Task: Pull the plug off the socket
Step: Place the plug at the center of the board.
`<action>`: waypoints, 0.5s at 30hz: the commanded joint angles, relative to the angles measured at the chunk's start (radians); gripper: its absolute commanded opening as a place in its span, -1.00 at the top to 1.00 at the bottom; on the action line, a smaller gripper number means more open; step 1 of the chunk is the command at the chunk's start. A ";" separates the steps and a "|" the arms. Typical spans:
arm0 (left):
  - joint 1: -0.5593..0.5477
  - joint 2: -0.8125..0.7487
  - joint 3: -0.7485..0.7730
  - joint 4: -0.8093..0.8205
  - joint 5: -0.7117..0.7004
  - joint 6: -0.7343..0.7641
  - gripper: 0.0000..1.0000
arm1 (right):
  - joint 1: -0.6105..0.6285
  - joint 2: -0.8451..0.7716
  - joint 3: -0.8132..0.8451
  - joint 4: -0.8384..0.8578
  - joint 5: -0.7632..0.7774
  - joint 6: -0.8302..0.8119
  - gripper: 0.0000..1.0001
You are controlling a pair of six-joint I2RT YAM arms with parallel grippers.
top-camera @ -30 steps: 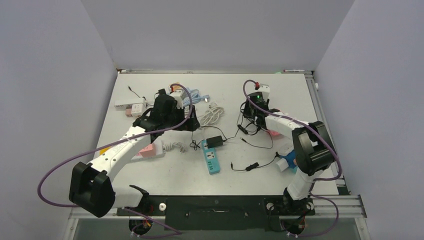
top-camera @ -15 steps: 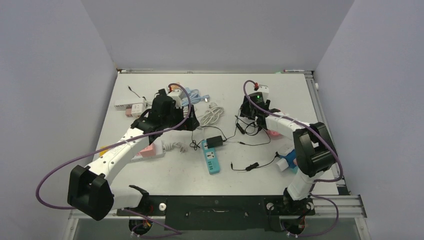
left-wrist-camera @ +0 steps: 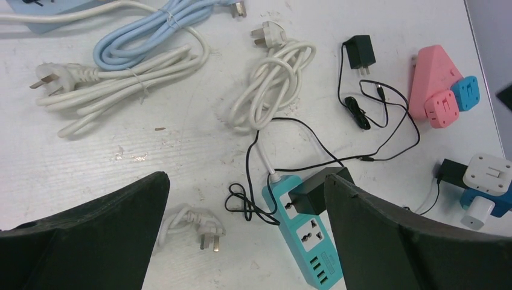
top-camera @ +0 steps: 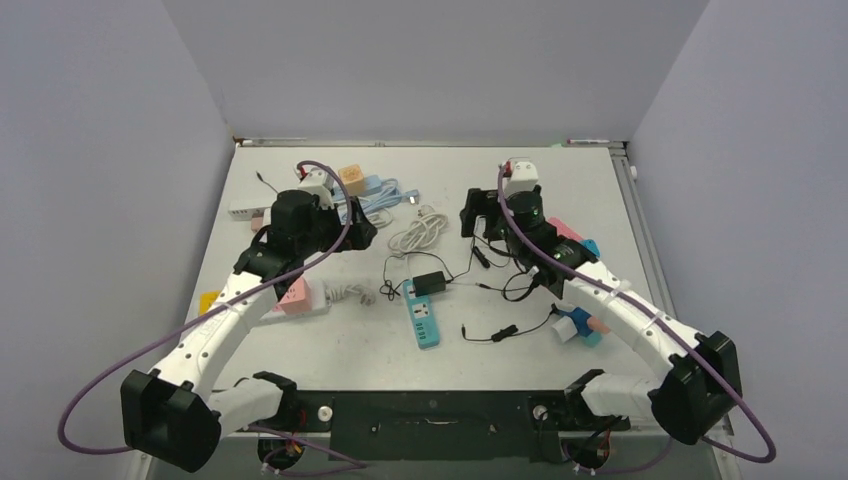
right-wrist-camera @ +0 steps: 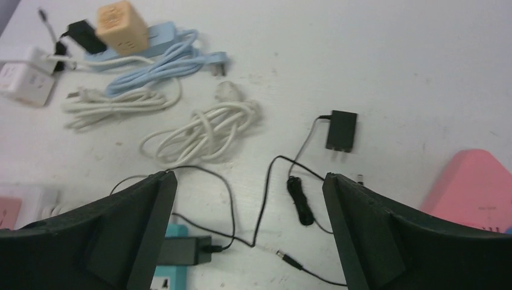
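A teal power strip [top-camera: 425, 322] lies mid-table with a black adapter plug [top-camera: 430, 283] seated in its top socket. In the left wrist view that plug [left-wrist-camera: 311, 192] shows just inside my right-hand finger, on the strip [left-wrist-camera: 308, 238]. My left gripper [left-wrist-camera: 246, 177] hangs open above them, holding nothing. A second black adapter plug [right-wrist-camera: 342, 130] lies loose on the table with its thin cord, left of the pink triangular socket [right-wrist-camera: 471, 181]. My right gripper [right-wrist-camera: 249, 175] is open and empty above that cord. From above, the left gripper [top-camera: 360, 230] and the right gripper [top-camera: 478, 212] flank a white cable coil.
A white cable coil [top-camera: 418, 232], a light blue cable [top-camera: 385, 195] and an orange cube socket [top-camera: 351, 178] lie at the back. A white strip with a pink cube plug on it and a loose white plug [top-camera: 352, 292] are on the left. White and blue adapters [top-camera: 578, 325] sit at the right.
My right gripper has opened wide and pulled back and up, leaving the loose black plug on the table. The left gripper has drawn back to the left, staying open.
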State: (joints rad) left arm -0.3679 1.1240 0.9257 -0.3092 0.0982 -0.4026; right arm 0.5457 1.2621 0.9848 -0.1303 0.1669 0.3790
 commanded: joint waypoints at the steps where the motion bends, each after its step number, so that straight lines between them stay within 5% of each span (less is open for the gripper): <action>1: 0.032 -0.006 -0.007 0.056 0.025 -0.025 -0.95 | 0.122 -0.071 -0.031 -0.041 -0.035 -0.082 -1.00; 8: 0.035 0.021 0.000 0.044 0.033 -0.021 -0.93 | 0.242 0.024 0.003 -0.092 -0.345 -0.282 -0.80; 15: 0.036 0.023 0.002 0.042 0.031 -0.021 -0.92 | 0.395 0.228 0.079 -0.176 -0.269 -0.435 -0.85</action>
State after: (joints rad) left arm -0.3382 1.1511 0.9234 -0.3023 0.1165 -0.4149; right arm 0.8814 1.4250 1.0142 -0.2584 -0.0982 0.0757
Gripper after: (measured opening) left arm 0.963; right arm 0.917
